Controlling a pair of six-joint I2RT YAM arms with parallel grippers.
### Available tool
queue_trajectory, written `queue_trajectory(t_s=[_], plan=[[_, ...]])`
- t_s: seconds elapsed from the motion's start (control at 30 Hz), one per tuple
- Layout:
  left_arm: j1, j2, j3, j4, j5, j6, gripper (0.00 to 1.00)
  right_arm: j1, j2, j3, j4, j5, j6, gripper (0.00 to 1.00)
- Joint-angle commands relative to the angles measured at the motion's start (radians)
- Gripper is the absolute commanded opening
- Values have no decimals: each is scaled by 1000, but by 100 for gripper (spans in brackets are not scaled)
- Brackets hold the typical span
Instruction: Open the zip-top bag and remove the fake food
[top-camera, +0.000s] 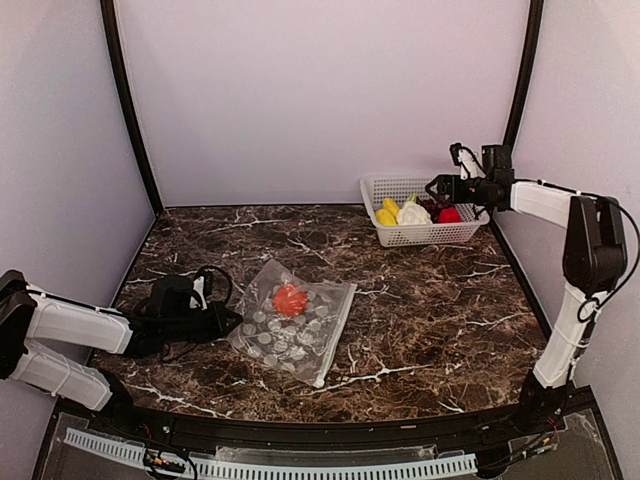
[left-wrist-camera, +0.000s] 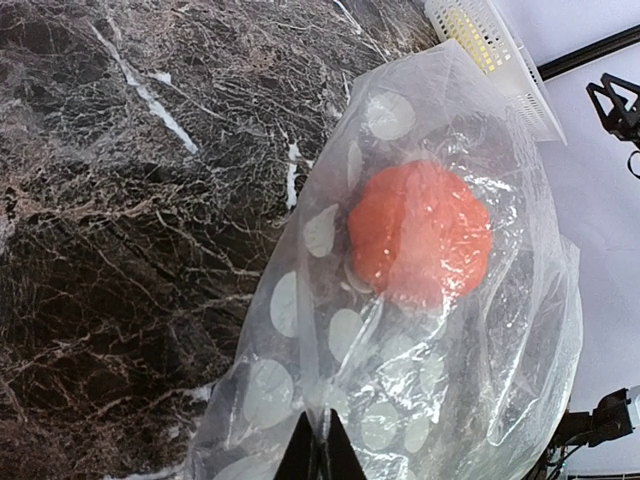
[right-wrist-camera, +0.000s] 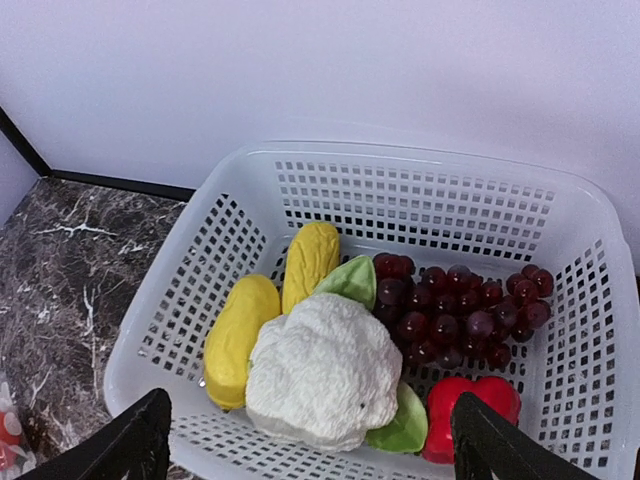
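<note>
The zip-top bag (top-camera: 300, 335) lies flat on the marble table left of centre, clear with pale dots. One orange fake food piece (top-camera: 290, 299) sits inside it (left-wrist-camera: 420, 232). My left gripper (top-camera: 232, 322) is shut on the film at the bag's (left-wrist-camera: 300, 400) left edge, fingertips together (left-wrist-camera: 320, 452). My right gripper (top-camera: 437, 187) hovers open over the white basket (top-camera: 400, 182), gripping nothing. In the right wrist view the basket (right-wrist-camera: 200, 300) holds a white cauliflower (right-wrist-camera: 325, 370), two yellow pieces (right-wrist-camera: 240, 340), dark grapes (right-wrist-camera: 450, 305) and a red piece (right-wrist-camera: 470, 405), with the right gripper (right-wrist-camera: 315, 440) spread wide above them.
The basket stands at the back right corner against the wall. Black frame poles (top-camera: 130, 110) rise at both back corners. A black rail (top-camera: 300, 430) runs along the table's near edge.
</note>
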Motion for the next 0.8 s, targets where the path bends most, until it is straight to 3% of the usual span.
queue_trajectory(t_s=[0.0,0.2,0.4,0.63,0.77], plan=[[6,-22,-15,-14,11,3,1,41,-176,-195,89,-84,38,91],[6,-32,-13,-34,2,0,1,205,-367,-549,235,-160,62,80],[6,-30,-4,-32,21,-7,1,375,-471,-820,422,-155,60,62],[6,-26,16,-45,53,-11,1,545,-436,-1004,654,-63,-33,60],[6,-31,27,-63,62,-7,1,615,-333,-1008,762,-44,-66,54]])
